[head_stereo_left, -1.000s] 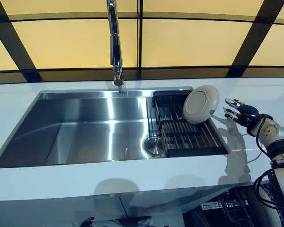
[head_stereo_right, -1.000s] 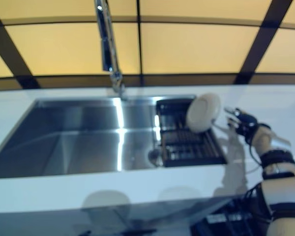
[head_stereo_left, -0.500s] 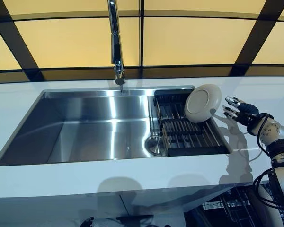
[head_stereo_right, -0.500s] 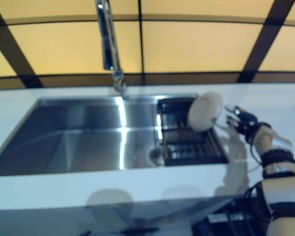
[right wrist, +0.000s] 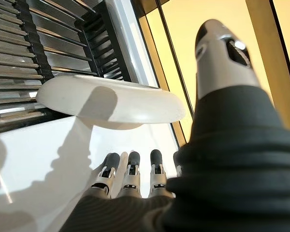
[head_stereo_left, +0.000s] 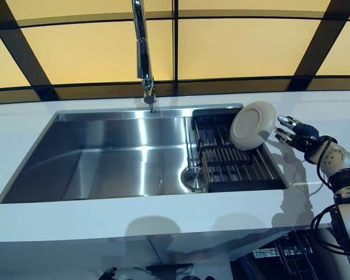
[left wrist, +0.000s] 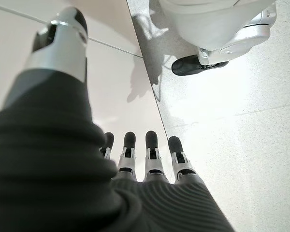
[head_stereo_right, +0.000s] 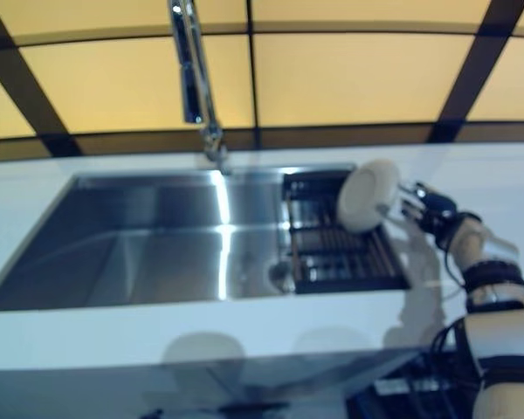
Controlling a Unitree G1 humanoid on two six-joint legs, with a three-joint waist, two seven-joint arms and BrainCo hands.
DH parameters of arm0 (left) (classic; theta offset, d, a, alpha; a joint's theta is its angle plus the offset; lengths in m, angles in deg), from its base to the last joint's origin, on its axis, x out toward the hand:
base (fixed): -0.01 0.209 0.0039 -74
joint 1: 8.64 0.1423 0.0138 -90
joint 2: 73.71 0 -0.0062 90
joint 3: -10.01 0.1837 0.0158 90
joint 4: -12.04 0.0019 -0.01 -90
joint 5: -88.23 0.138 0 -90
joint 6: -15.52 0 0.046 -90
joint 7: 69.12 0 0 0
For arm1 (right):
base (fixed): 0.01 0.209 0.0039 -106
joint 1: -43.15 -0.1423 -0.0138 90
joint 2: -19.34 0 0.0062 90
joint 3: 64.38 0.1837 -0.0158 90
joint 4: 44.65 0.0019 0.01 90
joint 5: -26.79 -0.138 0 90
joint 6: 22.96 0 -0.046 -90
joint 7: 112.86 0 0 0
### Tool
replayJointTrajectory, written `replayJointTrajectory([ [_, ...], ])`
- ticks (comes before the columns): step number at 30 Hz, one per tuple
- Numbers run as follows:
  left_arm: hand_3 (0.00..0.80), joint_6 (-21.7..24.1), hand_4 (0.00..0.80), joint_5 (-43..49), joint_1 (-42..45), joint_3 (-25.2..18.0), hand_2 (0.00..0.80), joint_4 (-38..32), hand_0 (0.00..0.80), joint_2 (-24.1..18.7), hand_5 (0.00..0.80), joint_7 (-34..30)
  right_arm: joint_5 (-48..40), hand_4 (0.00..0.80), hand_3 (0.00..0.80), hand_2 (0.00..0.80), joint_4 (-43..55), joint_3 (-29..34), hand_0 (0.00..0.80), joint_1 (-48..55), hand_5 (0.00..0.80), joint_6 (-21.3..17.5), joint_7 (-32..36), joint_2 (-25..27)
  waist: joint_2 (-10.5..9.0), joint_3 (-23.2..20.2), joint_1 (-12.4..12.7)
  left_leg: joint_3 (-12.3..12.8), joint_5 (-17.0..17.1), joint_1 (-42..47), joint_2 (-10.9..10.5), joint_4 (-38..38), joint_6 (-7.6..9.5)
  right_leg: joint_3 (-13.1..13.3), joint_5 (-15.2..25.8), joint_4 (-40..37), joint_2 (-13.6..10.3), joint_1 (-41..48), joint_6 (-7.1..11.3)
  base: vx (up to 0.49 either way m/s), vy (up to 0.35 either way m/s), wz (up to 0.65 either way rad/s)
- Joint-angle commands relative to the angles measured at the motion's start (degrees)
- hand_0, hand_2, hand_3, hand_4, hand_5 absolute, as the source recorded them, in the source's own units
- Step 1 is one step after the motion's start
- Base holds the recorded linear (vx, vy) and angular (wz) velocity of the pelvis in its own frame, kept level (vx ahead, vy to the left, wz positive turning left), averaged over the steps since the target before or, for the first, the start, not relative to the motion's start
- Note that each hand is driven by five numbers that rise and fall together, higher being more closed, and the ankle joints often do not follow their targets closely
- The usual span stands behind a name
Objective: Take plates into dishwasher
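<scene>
Reaching closer than before, the right hand (head_stereo_left: 296, 132) now has its straight, spread fingers just beside the white plate (head_stereo_left: 254, 125), which leans upright in the dark rack (head_stereo_left: 236, 166) at the sink's (head_stereo_left: 122, 154) right end, ready to be grabbed, while the left hand (left wrist: 150, 164) hangs open over the floor.

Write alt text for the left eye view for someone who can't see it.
The robot's open right hand reaches toward a white plate standing on edge in a dark dish rack at the right end of a steel sink. A tall faucet rises behind the sink, set in a white countertop.
</scene>
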Motion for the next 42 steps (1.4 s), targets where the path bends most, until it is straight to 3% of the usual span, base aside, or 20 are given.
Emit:
replayJointTrajectory([
  [1, 0.000, 1.33, 0.000, 0.93, -1.12, 1.21, 0.000, 1.72, 0.000, -2.06, 0.000, -0.33, 0.67, 0.000, 0.000, 0.000, 1.68, 0.85, 0.000, -1.78, 0.000, -1.16, 0.49, -0.66, -0.64, -0.33, 2.64, -3.47, 4.32, -5.60, -0.53, 4.43, 1.45, -0.55, -10.08, 12.87, -1.48, 2.96, -0.06, 0.214, -0.010, 0.11],
  [8, 0.000, 2.20, 0.000, 3.06, 2.48, 1.17, 0.000, 1.22, 0.000, -2.60, 0.000, -1.24, 2.04, 0.000, 0.000, 0.000, 4.52, 3.56, 0.000, 2.80, 0.000, -0.69, -0.97, -0.56, 0.32, -1.45, 3.19, -5.10, 4.06, -3.25, -0.98, 3.66, 1.62, -1.41, -12.04, 14.45, -2.09, 5.33, -0.26, 0.140, 0.001, 0.11],
  [17, 0.000, 4.07, 0.000, 2.92, 2.71, 1.58, 0.000, 0.67, 0.000, -3.18, 0.000, -2.76, 2.26, 0.000, 0.000, 0.000, 6.75, 3.78, 0.000, 3.04, 0.000, -0.99, -2.49, 0.05, 2.33, 0.21, 3.31, -6.68, 5.73, -4.67, -0.93, 3.38, 0.88, -2.31, -13.43, 17.37, -2.80, 4.02, -0.59, 0.004, 0.010, 0.06],
  [30, 0.000, 4.85, 0.000, 0.64, 0.70, 2.45, 0.000, -1.39, 0.000, -3.27, 0.000, -2.39, 1.39, 0.000, 0.000, 0.000, 6.39, 3.10, 0.000, 0.38, 0.000, -0.07, -7.64, 0.43, 3.27, 3.43, 3.36, -6.76, 6.84, -8.08, -1.01, 4.53, 0.54, -2.27, -13.13, 18.88, -3.25, 1.28, -0.62, -0.043, -0.001, 0.01],
  [31, 0.000, 4.84, 0.000, 0.47, 0.59, 2.49, 0.000, -1.54, 0.000, -3.27, 0.000, -2.31, 1.15, 0.119, 0.119, 0.119, 5.98, 2.96, 0.119, 0.11, 0.119, 0.34, -8.04, 0.51, 3.31, 3.62, 3.38, -6.73, 6.94, -8.32, -1.03, 4.61, 0.58, -2.16, -13.06, 19.03, -3.28, 1.02, -0.62, -0.050, 0.010, -0.01],
  [32, 0.000, 4.95, 0.000, 0.31, 0.53, 2.52, 0.000, -1.66, 0.000, -3.32, 0.000, -2.23, 1.12, 0.358, 0.358, 0.358, 5.39, 2.93, 0.358, -0.23, 0.358, 0.86, -8.39, 0.60, 3.35, 3.83, 3.42, -6.66, 7.01, -8.61, -1.08, 4.68, 0.63, -2.09, -13.03, 19.15, -3.27, 0.76, -0.64, -0.046, 0.008, -0.01],
  [34, 0.000, 5.19, 0.000, -0.11, 0.24, 2.73, 0.000, -1.71, 0.000, -3.32, 0.000, -2.02, 0.96, 0.530, 0.530, 0.530, 4.66, 2.64, 0.530, -1.04, 0.530, 1.39, -9.30, 0.73, 3.38, 4.18, 3.45, -6.54, 7.12, -8.95, -1.13, 4.73, 0.70, -2.00, -12.86, 19.21, -3.30, 0.39, -0.61, -0.054, 0.006, 0.00],
  [37, 0.000, 5.52, 0.000, -0.28, -0.15, 2.73, 0.000, -1.66, 0.000, -3.40, 0.000, -2.06, 0.63, 0.584, 0.584, 0.584, 3.46, 2.09, 0.584, -2.19, 0.584, 1.60, -10.25, 0.77, 3.39, 4.60, 3.60, -6.47, 7.26, -9.37, -1.20, 4.72, 0.79, -1.92, -12.63, 19.22, -3.28, -0.08, -0.56, -0.049, 0.003, -0.02],
  [40, 0.000, 5.90, 0.000, -0.67, -0.49, 3.16, 0.000, -1.88, 0.000, -3.42, 0.000, -1.74, 0.45, 0.769, 0.769, 0.769, 3.03, 1.50, 0.769, -3.22, 0.769, 1.66, -11.33, 0.81, 3.37, 5.20, 3.70, -6.40, 7.35, -9.90, -1.22, 4.87, 0.95, -1.78, -12.39, 19.33, -3.25, -0.63, -0.55, -0.044, -0.005, 0.01],
  [42, 0.000, 6.13, 0.000, -0.94, -0.65, 3.18, 0.000, -1.88, 0.000, -3.47, 0.000, -1.67, 0.65, 0.800, 0.800, 0.800, 2.91, 1.13, 0.800, -3.70, 0.800, 2.21, -12.06, 0.96, 3.26, 5.49, 3.70, -6.24, 7.40, -10.30, -1.27, 5.00, 1.02, -1.65, -12.23, 19.27, -3.20, -0.94, -0.54, -0.032, 0.003, 0.00],
])
